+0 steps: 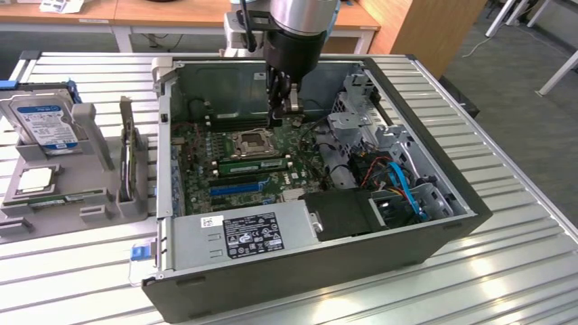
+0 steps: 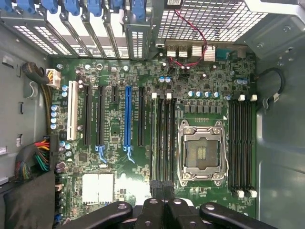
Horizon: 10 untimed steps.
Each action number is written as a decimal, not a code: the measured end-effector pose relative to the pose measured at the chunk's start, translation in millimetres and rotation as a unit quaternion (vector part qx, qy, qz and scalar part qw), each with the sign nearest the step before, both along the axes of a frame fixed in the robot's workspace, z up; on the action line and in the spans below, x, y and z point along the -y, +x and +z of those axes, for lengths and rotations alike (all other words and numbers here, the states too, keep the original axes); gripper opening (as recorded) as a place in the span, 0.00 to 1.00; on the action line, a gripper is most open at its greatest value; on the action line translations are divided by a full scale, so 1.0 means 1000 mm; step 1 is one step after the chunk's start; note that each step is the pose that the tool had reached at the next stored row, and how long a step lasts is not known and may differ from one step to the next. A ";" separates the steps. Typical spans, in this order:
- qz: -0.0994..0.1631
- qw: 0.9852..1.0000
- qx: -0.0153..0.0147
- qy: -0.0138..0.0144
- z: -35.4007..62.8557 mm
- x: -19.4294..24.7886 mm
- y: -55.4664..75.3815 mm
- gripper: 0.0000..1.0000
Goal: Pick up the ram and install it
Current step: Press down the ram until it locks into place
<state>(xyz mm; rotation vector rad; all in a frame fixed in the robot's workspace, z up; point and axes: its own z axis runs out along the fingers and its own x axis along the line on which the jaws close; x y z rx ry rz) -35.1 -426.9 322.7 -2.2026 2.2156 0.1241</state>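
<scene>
The ram (image 1: 256, 164), a long green stick with a white sticker, stands on edge in a slot on the motherboard (image 1: 203, 152), between the CPU socket (image 1: 253, 143) and the blue slot (image 1: 237, 188). My gripper (image 1: 291, 112) hangs well above the board, over the ram's end at the exterior view's right. Its fingers are shut and I see nothing between them. In the wrist view the shut gripper (image 2: 163, 187) sits over one end of the black memory slots (image 2: 163, 138) beside the CPU socket (image 2: 201, 152).
A similar green stick (image 1: 54, 200) lies on the grey fixture at the exterior view's left, with a CPU chip (image 1: 34, 179) and a hard drive (image 1: 40, 122). Inside the case stand the power supply (image 1: 253, 230), a drive cage (image 1: 361, 115) and blue cables (image 1: 402, 183).
</scene>
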 end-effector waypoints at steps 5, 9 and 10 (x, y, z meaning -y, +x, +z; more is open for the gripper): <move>0.000 1.000 0.000 0.000 -0.0010 -0.0007 0.000 0.10; 0.000 1.000 0.000 0.000 -0.0032 -0.0007 0.000 0.10; 0.000 1.000 0.000 0.000 -0.0041 -0.0007 0.000 0.10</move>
